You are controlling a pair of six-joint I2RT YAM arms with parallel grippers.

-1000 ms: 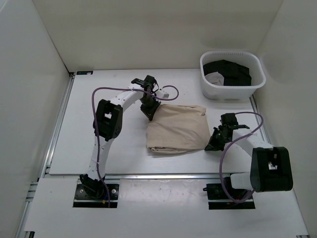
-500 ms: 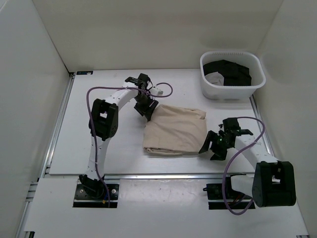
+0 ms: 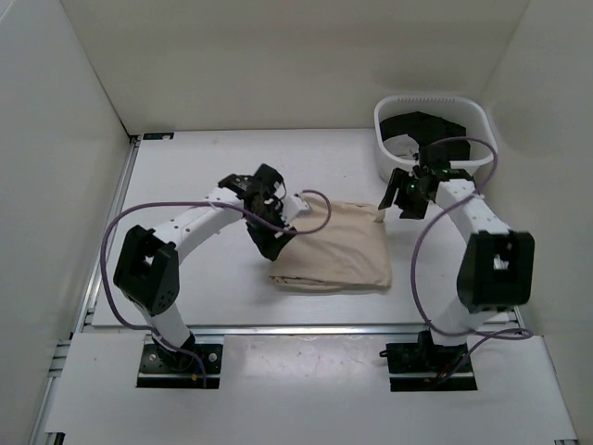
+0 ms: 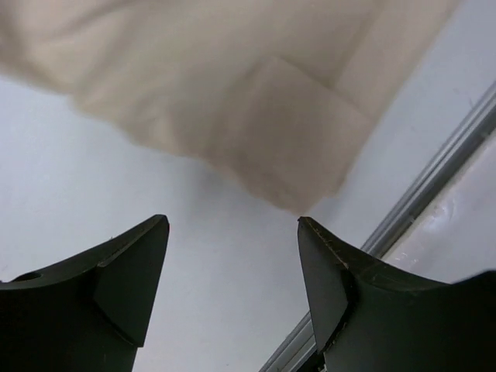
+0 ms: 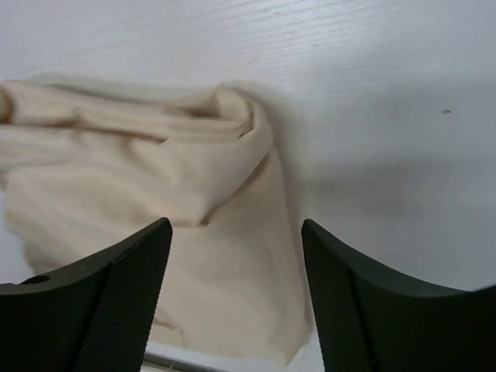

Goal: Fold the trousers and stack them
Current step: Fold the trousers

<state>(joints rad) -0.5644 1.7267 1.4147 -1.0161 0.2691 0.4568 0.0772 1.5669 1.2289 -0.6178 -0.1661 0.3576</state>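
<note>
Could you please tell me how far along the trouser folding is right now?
The trousers already lie folded into a compact rectangle on the table. Nothing is in hand: the left gripper and right gripper are both open and empty at its edges. Stacking remains.

Left arm arches from its base, elbow out to the left, forearm sweeping right, wrist tipped down over mid-tabletop. Left hand: fingers spread wide, nothing between them. Right arm stretched toward the far side, wrist angled left. Right hand: fingers apart, gripping nothing.
</note>
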